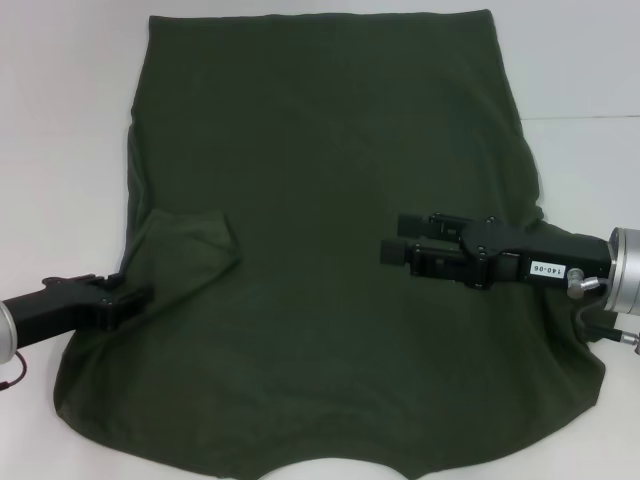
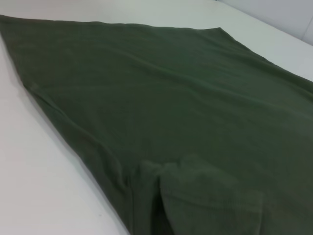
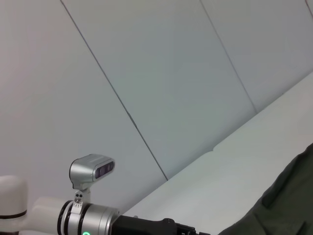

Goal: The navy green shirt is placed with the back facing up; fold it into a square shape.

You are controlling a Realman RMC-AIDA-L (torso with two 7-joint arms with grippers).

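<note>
The navy green shirt (image 1: 320, 180) lies flat on the white table (image 1: 60, 150) with its plain back up, collar end near me. One short sleeve (image 1: 190, 250) is folded inward onto the body on the left side; the same sleeve (image 2: 205, 191) shows in the left wrist view. My left gripper (image 1: 135, 297) sits low at the shirt's left edge, just below that sleeve. My right gripper (image 1: 397, 240) hovers over the shirt's right half, pointing toward the middle, its two fingers apart with nothing between them. The right arm hides the other sleeve.
White table surface (image 2: 44, 186) borders the shirt on both sides and beyond its far hem (image 1: 320, 14). The right wrist view shows a pale panelled wall (image 3: 161, 73), a corner of the shirt (image 3: 279, 208) and the left arm's wrist camera (image 3: 91, 169).
</note>
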